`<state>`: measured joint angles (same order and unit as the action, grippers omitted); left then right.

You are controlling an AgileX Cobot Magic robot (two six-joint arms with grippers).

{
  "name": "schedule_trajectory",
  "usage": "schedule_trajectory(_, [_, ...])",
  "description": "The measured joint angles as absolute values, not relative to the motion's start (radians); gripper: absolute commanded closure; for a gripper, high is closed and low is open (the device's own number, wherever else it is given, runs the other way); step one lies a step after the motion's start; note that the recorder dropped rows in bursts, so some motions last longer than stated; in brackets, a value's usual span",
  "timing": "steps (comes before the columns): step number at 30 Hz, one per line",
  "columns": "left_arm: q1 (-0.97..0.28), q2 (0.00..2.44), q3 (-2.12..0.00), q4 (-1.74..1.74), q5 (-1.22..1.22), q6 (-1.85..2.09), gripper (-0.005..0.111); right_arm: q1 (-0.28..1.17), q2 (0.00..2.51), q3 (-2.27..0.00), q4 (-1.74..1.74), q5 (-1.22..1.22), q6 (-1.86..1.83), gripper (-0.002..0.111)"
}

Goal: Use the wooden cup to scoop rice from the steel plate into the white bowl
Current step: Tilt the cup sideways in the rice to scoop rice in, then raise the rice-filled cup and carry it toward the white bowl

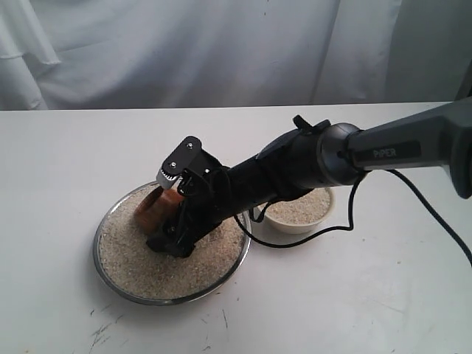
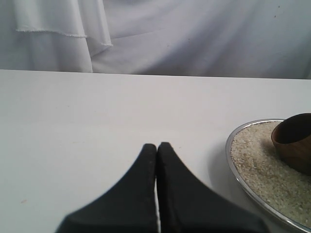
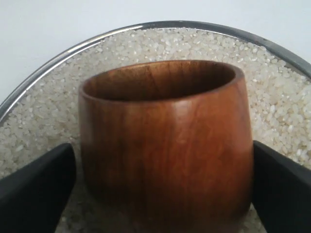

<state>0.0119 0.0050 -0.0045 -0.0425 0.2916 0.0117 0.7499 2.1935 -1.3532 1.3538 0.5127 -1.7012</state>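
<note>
The wooden cup (image 1: 151, 209) leans in the rice (image 1: 147, 265) in the steel plate (image 1: 168, 301). My right gripper (image 1: 166, 210) reaches across from the right and is shut on it. In the right wrist view the black fingers (image 3: 39, 189) press both sides of the cup (image 3: 165, 145), whose visible inside is bare wood, with rice (image 3: 48, 131) around it. The white bowl (image 1: 295, 227), right of the plate and partly behind the arm, holds some rice. My left gripper (image 2: 157, 145) is shut and empty over bare table beside the plate's rim (image 2: 233, 165). It does not show in the exterior view.
A black cable (image 1: 324, 230) loops from the right arm down onto the table in front of the bowl. White cloth (image 1: 221, 51) hangs behind the table. Dark scuff marks (image 1: 103, 332) dot the table's front left.
</note>
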Motion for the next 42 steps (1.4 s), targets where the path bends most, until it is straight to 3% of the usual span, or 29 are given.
schedule_trajectory(11, [0.012,0.005,-0.005,-0.042,0.292,0.012,0.107,0.752,2.193,-1.353,1.365,0.483,-1.701,0.024])
schedule_trajectory(19, [0.012,0.005,-0.005,-0.042,0.292,0.012,0.107,0.753,2.193,-1.353,1.371,0.471,-1.701,0.037])
schedule_trajectory(25, [0.012,0.005,-0.005,-0.042,0.292,0.012,0.107,0.754,2.196,-1.353,1.381,0.478,-1.701,0.054])
schedule_trajectory(36, [0.012,0.005,-0.005,-0.042,0.292,0.012,0.107,0.754,2.190,-1.353,1.366,0.501,-1.722,0.107])
schedule_trajectory(42, [0.012,0.005,-0.005,-0.042,0.292,0.012,0.107,0.755,2.133,-1.353,1.266,0.508,-1.686,0.108])
